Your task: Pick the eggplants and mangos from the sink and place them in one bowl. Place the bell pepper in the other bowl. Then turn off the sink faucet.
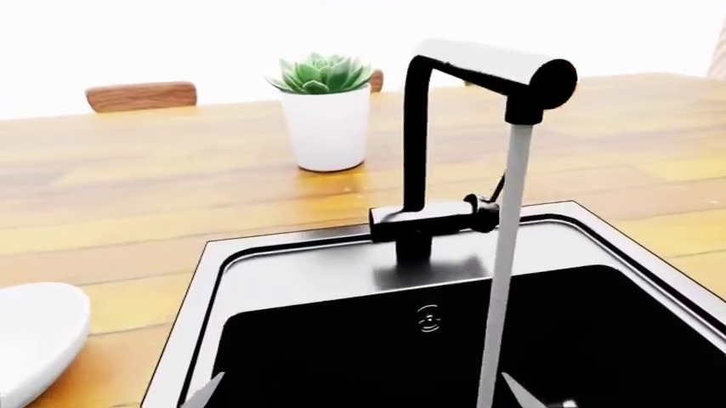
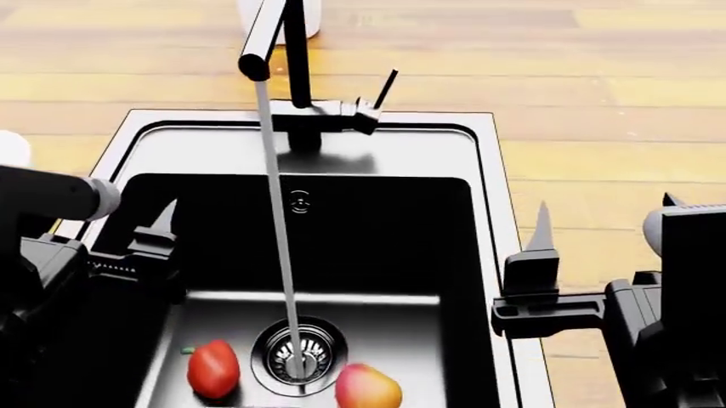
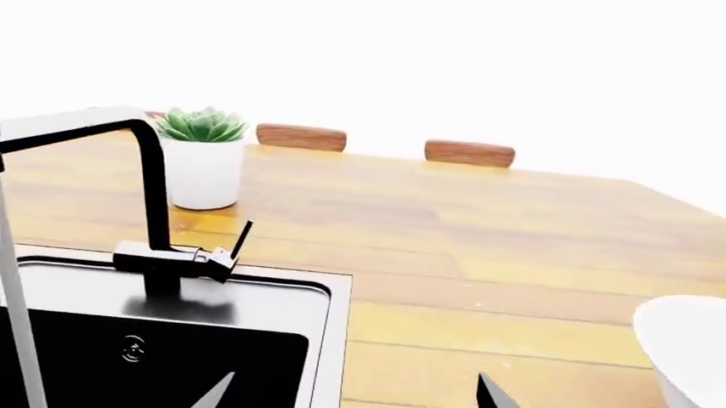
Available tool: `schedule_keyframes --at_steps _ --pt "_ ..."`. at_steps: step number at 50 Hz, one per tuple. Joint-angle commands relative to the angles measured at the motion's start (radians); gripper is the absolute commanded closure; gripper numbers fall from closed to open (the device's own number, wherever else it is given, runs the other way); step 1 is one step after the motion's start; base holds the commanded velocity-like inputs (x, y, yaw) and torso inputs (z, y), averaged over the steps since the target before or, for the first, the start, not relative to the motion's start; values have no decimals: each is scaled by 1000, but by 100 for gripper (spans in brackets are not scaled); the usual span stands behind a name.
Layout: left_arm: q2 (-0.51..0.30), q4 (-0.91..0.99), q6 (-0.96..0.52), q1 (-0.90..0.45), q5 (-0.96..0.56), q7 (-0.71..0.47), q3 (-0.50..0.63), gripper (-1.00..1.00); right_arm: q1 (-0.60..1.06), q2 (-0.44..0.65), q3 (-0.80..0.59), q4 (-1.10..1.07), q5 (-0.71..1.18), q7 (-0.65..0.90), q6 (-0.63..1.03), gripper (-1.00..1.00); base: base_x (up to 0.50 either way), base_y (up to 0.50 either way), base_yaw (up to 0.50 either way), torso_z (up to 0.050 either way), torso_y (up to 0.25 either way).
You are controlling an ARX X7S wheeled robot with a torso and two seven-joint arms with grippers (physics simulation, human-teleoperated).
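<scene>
The sink [image 2: 482, 153] holds a small red bell pepper [image 2: 212, 368] left of the drain [image 2: 298, 355] and a red-orange mango [image 2: 366, 388] right of it. No eggplants show. Water runs from the black sink faucet [image 2: 297, 59] [image 1: 414, 127] [image 3: 148, 187], whose lever [image 2: 383, 89] is tilted up. My left gripper [image 1: 363, 399] hangs open over the basin's left side, nothing between its fingers [image 2: 166, 219]. Just as empty, my right gripper [image 3: 354, 398] stands open over the sink's right rim, one finger [image 2: 542, 228] pointing up. One white bowl [image 1: 34, 336] lies left of the sink, the other bowl [image 3: 686, 348] right of it.
A white pot with a green succulent [image 1: 326, 127] [image 3: 204, 170] stands on the wooden counter [image 2: 613, 85] behind the faucet. Wooden chair backs [image 3: 301, 136] [image 3: 468, 151] show beyond the counter's far edge. The water stream [image 2: 278, 238] falls onto the drain.
</scene>
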Motion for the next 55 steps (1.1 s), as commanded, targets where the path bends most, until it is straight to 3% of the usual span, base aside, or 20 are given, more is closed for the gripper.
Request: schedule_keyframes --at_steps 1,13,30,34,38,39,40,44,45,55 --pt "2 1 -14 1 -9 -9 1 -100 -2 -4 6 -4 14 -3 -3 -100 500 0 0 0 10" --pt "0 17 -24 1 -14 -16 17 -100 -41 -5 34 -13 27 -1 -5 -100 478 0 0 0 1" --pt "-15 -14 -13 13 -12 -10 29 -100 -22 -4 6 14 26 6 -7 -100 191 0 0 0 1" --pt "-16 1 -130 0 -66 -16 13 -100 -28 -3 9 5 30 8 -3 -100 47 0 0 0 0" --pt "0 118 -381 -18 -210 -37 -76 -100 -28 0 12 2 35 13 9 -100 27 0 0 0 0" --pt "36 118 -478 -30 -251 -69 -137 -100 -26 0 11 2 36 13 11 -100 20 0 0 0 0" --pt "13 146 -488 -36 -318 -120 -133 -100 -28 0 14 -1 36 14 9 -100 16 0 0 0 0" --pt "-50 18 -485 -70 -912 -588 -153 -100 -39 3 2 7 24 15 -11 -100 10 0 0 0 0" --pt "-67 48 -478 -79 -1061 -653 -133 -100 -35 2 8 2 29 16 -4 -100 8 0 0 0 0" --pt "-138 4 -350 -50 -1482 -1006 130 -100 -12 -1 -20 28 29 21 3 -100 6 0 0 0 0"
